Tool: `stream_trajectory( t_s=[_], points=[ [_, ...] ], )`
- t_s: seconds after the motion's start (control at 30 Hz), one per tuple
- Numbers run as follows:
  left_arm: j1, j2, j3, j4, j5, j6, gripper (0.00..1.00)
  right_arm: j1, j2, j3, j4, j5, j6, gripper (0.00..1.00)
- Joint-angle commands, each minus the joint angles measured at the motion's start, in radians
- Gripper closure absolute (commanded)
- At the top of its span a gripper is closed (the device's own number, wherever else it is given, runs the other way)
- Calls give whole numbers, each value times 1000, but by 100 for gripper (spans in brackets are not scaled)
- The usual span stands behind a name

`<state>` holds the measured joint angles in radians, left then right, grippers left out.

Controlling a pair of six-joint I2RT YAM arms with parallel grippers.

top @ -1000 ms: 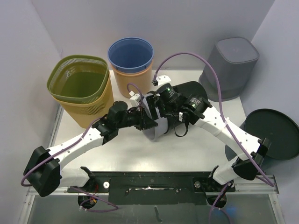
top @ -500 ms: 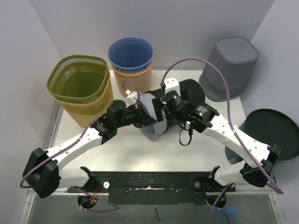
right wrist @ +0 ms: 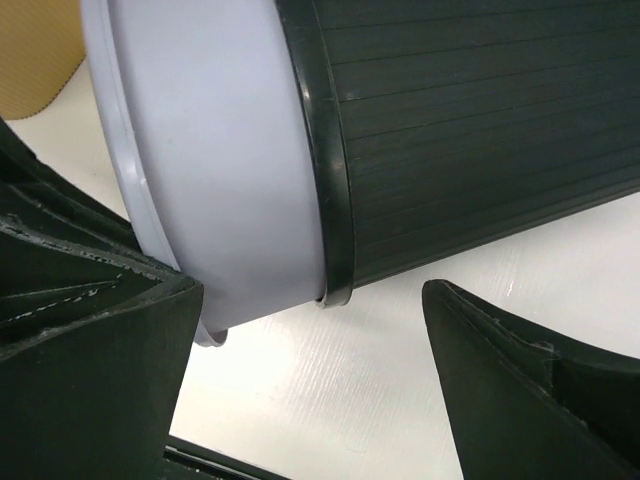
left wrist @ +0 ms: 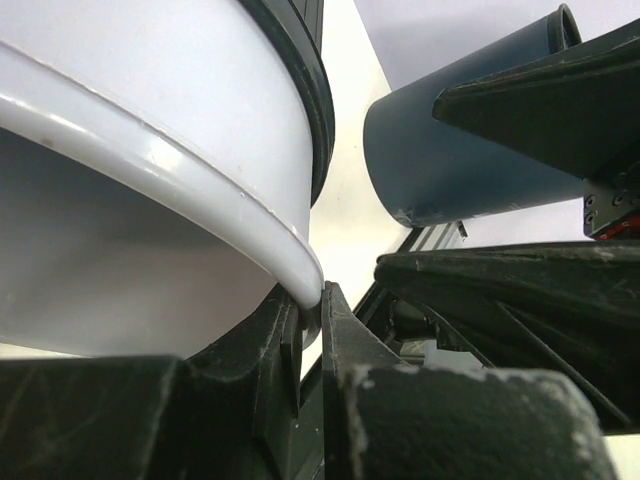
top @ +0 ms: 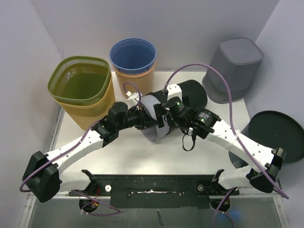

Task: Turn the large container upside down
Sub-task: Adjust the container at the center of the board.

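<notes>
**Large container** (top: 192, 94): black ribbed body with a pale grey band (right wrist: 220, 170) at the mouth. It lies on its side at mid-bench (top: 142, 154), mouth toward the left arm and base toward the back right.

**Left end effector** (left wrist: 312, 318): pressed together, pinching the band's pale lip at the mouth edge.

**Right end effector** (right wrist: 312, 295): spread wide and holding nothing. One finger sits on either side of the container's lower flank near the band, both apart from it.

**Green mesh basket** (top: 80, 80): nested in a yellow basket (top: 92, 114) at back left, near the left forearm.

**Blue bin** (top: 133, 54): nested in a tan bin (top: 135, 84) at back centre, just behind the container's mouth.

**Grey bin** (top: 235, 66): inverted at back right, just beside the container's base.

**Black round disc** (top: 278, 135): at the far right edge.

**Dark grey vessel** (top: 235, 154): largely hidden under the right arm and the disc, so its posture cannot be told.

**Purple cable** (top: 222, 88): arches from the right wrist over the container's base and across the front of the grey bin.
</notes>
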<state>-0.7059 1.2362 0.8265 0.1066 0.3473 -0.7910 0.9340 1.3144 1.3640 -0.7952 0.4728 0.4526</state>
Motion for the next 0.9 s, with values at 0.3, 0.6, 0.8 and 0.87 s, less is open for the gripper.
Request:
stream_trajectory(
  t_s=[0.3,0.6,0.8,0.87],
  points=[
    [17,5,75,147,105,10,100,-125,68,10,-24,78,26,11],
    [43,-15,120,89,165,44,100,-314,77,-74,-22,46,18,15],
    [173,-76,95,310,339,-128,100,-414,44,-102,-49,-5,20,16],
    [196,-79,118,297,359,-127,100,-422,34,-110,-51,-18,22,16]
  ],
)
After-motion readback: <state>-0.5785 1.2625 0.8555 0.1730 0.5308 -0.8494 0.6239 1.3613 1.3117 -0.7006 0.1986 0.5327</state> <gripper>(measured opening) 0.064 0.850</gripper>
